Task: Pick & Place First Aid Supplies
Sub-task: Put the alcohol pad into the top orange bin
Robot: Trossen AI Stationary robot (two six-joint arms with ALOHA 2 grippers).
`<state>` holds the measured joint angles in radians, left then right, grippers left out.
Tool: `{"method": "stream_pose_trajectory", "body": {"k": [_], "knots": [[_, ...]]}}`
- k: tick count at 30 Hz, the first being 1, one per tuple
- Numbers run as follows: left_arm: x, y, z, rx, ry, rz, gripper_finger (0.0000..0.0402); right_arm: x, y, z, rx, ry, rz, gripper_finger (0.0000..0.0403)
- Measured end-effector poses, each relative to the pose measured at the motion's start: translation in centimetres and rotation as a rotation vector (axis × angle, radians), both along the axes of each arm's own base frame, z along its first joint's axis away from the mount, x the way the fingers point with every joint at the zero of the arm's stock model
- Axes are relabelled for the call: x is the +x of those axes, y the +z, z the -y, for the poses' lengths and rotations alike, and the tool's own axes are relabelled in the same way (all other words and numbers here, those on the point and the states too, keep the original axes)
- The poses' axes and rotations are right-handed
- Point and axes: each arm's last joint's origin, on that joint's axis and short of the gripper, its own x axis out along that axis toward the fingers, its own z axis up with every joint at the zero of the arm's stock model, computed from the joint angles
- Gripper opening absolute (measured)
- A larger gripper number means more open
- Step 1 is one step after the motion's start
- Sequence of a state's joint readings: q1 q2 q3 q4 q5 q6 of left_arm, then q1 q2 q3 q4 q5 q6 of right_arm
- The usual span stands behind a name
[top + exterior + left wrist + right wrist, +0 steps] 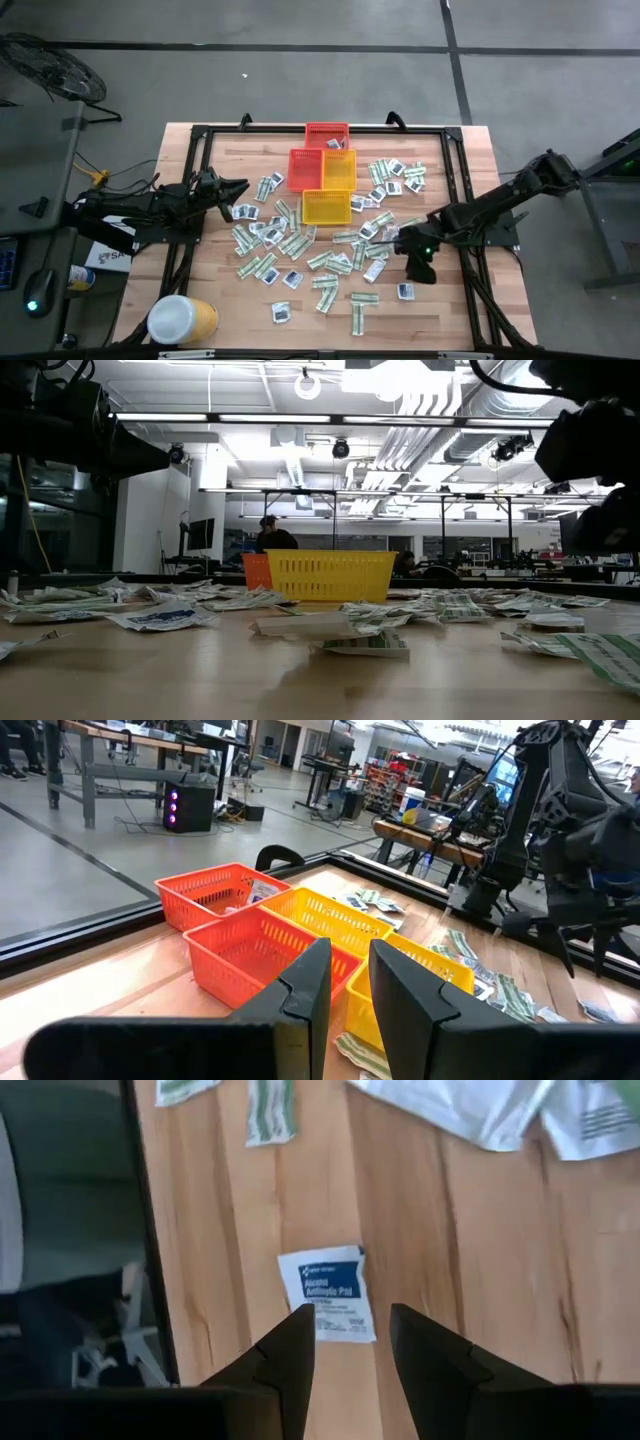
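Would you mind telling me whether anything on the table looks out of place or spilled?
Yes: the first aid packets lie strewn loose across the table instead of in the baskets, while the yellow tub stands upright at one corner.

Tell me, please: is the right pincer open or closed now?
Open. The right pincer has a clear gap between its fingers, with nothing held. It hangs above a white square packet lying flat on the table.

First aid supplies (pixel 300 245): green-white strips, blue-marked white squares, lying flat, scattered across table; some overlapping.
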<state>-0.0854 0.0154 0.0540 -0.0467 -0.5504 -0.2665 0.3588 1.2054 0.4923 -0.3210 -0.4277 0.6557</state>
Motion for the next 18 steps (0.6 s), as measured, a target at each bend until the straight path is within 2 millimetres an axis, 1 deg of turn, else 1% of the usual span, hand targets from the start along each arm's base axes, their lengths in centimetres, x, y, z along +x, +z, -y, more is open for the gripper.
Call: {"method": "stream_pose_trajectory", "body": {"k": [6, 11, 18], "knots": [[0.0, 0.0, 0.0, 0.0, 0.0, 0.0, 0.0073, 0.1, -1.2, -0.9, -0.033, 0.11, -0.003, 0.0126], [0.0, 0.0, 0.0, 0.0, 0.0, 0.0, 0.0073, 0.5, -2.0, -2.0, -0.048, 0.169, -0.013, 0.0126], [0.0, 0.0, 0.0, 0.0, 0.0, 0.0, 0.0073, 1.2, -2.4, -2.8, -0.15, 0.168, 0.008, 0.0126]]}}
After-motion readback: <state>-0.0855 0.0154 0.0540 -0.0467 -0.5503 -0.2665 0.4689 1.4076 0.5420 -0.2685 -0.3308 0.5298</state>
